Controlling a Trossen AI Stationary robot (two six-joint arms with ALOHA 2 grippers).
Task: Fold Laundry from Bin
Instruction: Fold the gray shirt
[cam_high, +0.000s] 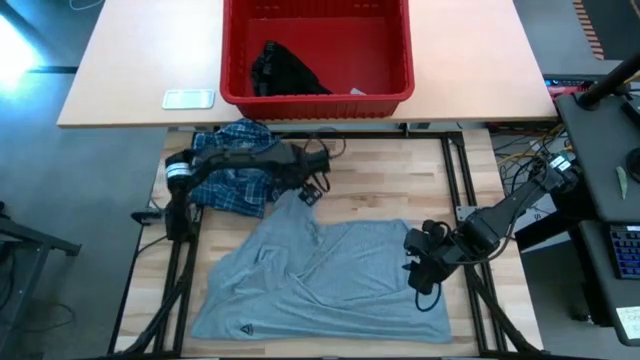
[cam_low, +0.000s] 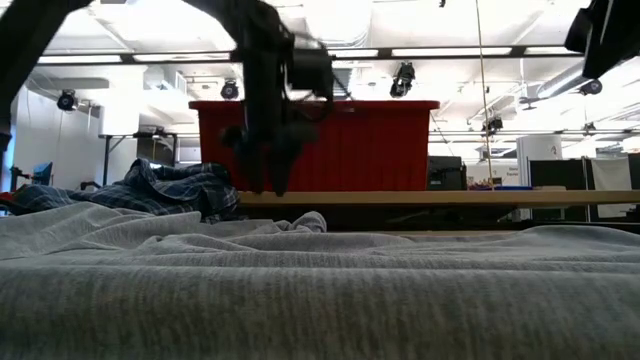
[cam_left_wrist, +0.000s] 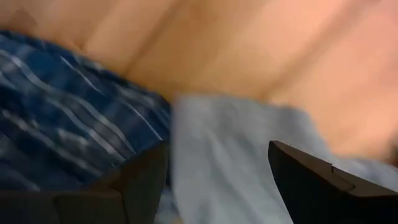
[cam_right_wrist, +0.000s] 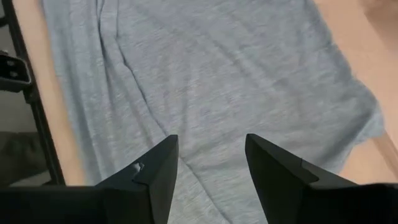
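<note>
Cloth here is thin, light and limp: the grey tee (cam_high: 320, 280) lies spread over the near half of the table (cam_high: 440, 180), wrinkled through the middle, one corner drawn up toward the plaid shirt (cam_high: 235, 165), which sits bunched at the far left of the worktop, its edge touching that corner. I judge the jersey will sag, slide easily on the wood and crease wherever it is pinched, so the sensible hold is at a hem corner or a seam, taking a single layer, not the slack middle. The left gripper (cam_high: 312, 190) hangs over that drawn-up corner beside the plaid, fingers parted with grey fabric showing between them in the wrist view but nothing pinched. The right gripper (cam_high: 425, 272) sits at the tee's right edge, jaws apart above the cloth and holding nothing, the fabric lying flat below. A black garment (cam_high: 280, 72) is left in the red bin (cam_high: 395, 95) on the far table, against its left side; something small and pale lies by the bin's near wall, too small to identify. Only one mark shows on the clothes, a small dark triangular logo (cam_high: 247, 327) near the tee's near-left corner; no lettering can be read anywhere.
</note>
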